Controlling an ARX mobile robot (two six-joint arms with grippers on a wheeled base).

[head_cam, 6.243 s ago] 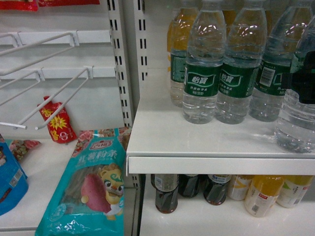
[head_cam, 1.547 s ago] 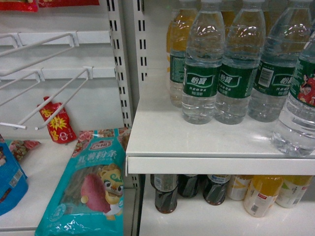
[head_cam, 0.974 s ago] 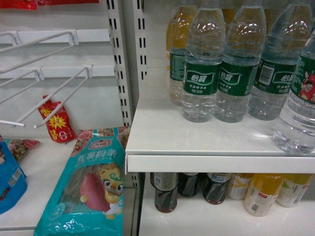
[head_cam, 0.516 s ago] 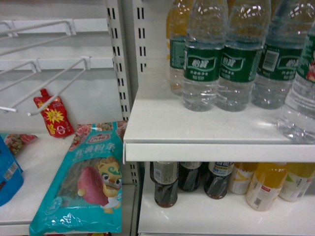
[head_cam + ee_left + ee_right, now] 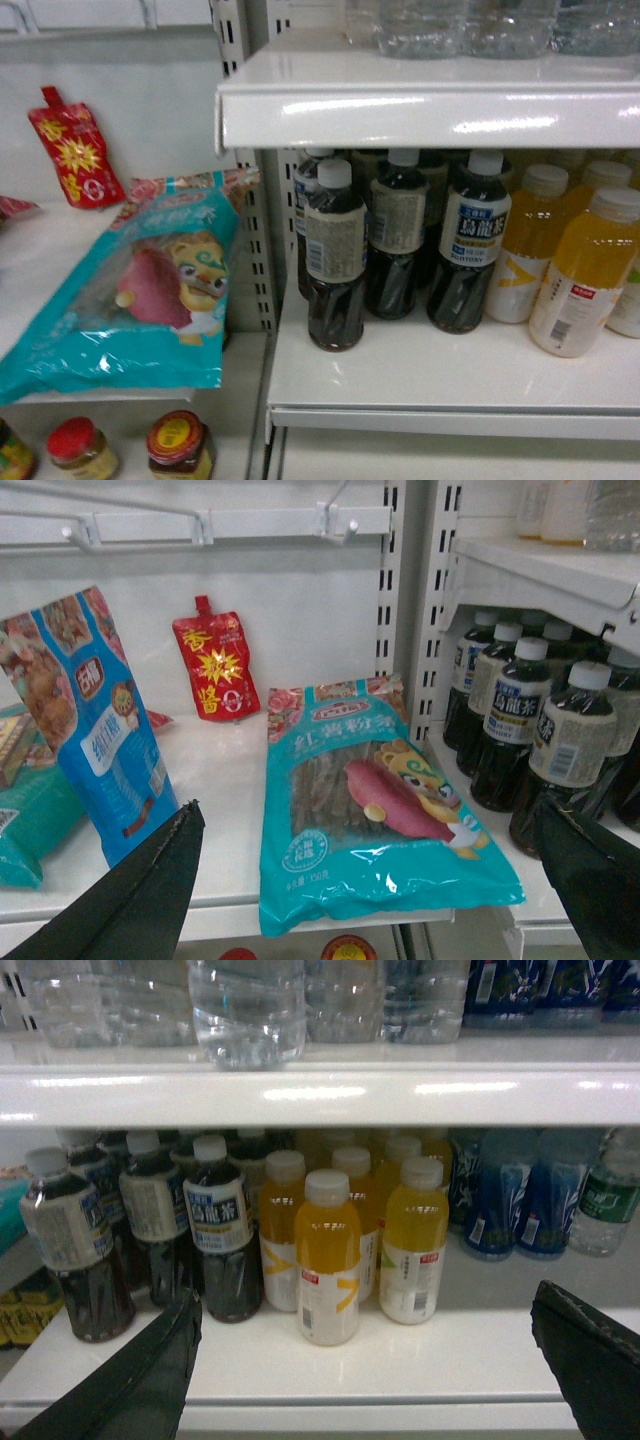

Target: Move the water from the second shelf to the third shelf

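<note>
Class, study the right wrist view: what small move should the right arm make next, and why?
Probably keep lowering the right gripper, away from the front water bottle on the upper shelf. Its fingers are open and empty, level with the juice bottles below, while the water stands above.

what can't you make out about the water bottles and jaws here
- Water bottles, head view: only the bases show; the top edge cuts off labels and caps.
- Water bottles, right wrist view: same cut, so no label readable.
- Left gripper and right gripper: only fingertips show at the frame corners; the rest is out of frame.
- Jars, head view: cut by the bottom edge.
</note>
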